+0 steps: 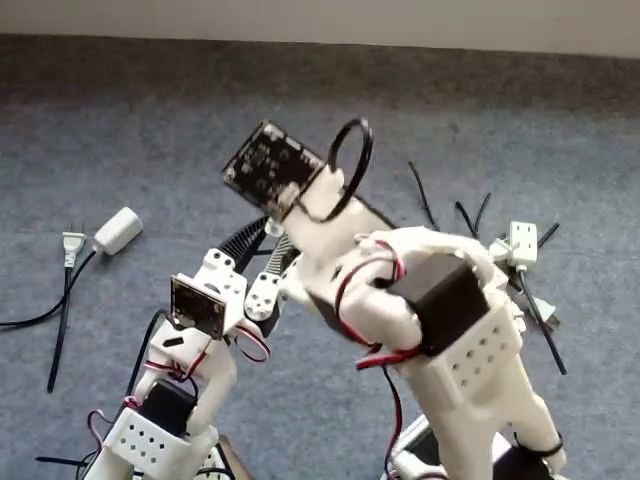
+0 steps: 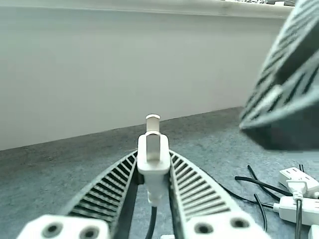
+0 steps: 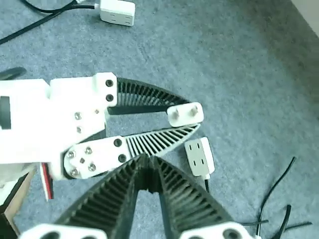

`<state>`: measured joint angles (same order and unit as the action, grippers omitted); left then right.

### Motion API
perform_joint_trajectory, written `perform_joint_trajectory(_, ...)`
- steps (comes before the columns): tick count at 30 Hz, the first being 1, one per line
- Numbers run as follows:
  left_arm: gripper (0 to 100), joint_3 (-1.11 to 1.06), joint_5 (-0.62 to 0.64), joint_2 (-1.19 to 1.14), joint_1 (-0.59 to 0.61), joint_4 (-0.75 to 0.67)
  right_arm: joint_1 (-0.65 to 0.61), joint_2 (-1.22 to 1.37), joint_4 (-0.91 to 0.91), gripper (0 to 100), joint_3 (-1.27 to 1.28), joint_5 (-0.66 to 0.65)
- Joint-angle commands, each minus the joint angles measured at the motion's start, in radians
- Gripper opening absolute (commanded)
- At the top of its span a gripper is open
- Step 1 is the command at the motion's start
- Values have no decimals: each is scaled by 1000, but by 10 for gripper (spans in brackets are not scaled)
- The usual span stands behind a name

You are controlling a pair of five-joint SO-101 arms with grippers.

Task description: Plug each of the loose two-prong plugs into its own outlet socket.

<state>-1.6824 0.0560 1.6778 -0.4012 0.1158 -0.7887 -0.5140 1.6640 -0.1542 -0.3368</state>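
Well, the left jaws are clamped on the plug, its two prongs poking out past the tips. The right jaws are together, with a socket just beside them. The plug looks light, hard and smooth, so hold its fat body, not the bendy cord

Grey carpet with sockets, cords

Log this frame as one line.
left gripper: shut on plug, prongs exposed | right gripper: shut, empty | outlet socket: on carpet, slots empty | step: insertion not yet done
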Motion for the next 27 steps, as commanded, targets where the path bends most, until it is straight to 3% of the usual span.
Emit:
perform_joint_trajectory(1, 5, -22, 5, 8, -30, 5, -36, -130, -194, 8, 240, -60)
perform_joint_trajectory(6, 5, -22, 5, 8, -33, 5, -36, -196, -380, 8, 446, -121)
perform_joint_trajectory(11, 5, -22, 5, 8, -33, 5, -38, -229, -453, 8, 492, -123)
perform_joint_trajectory(21, 5, -22, 5, 8, -28, 5, -182, -266, -435, 8, 493, -183)
perform_joint_trajectory(27, 5, -22, 5, 8, -31, 5, -166, -271, -456, 8, 495, -192)
